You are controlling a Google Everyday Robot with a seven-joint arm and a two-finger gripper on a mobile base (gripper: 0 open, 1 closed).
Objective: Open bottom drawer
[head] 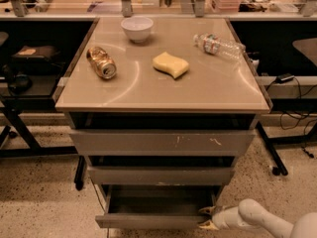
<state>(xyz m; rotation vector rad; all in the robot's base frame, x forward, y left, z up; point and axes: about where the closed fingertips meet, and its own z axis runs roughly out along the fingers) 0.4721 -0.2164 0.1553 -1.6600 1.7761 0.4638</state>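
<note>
The bottom drawer [153, 221] is the lowest of three grey drawers under the table. It stands pulled out, and its shallow grey tray [158, 204] shows behind the plain front panel. My gripper [206, 218] reaches in from the lower right on a white arm [257, 217]. Its two yellowish fingers straddle the right end of the bottom drawer's front panel and hold it. The middle drawer [161, 175] and the scratched top drawer [161, 142] stand pushed further in.
On the tan tabletop [148, 90] lie a white bowl [137, 28], a tipped can [101, 62], a yellow sponge [170, 65] and a plastic bottle [218, 44]. Black desk frames and cables stand left and right. Speckled floor lies in front.
</note>
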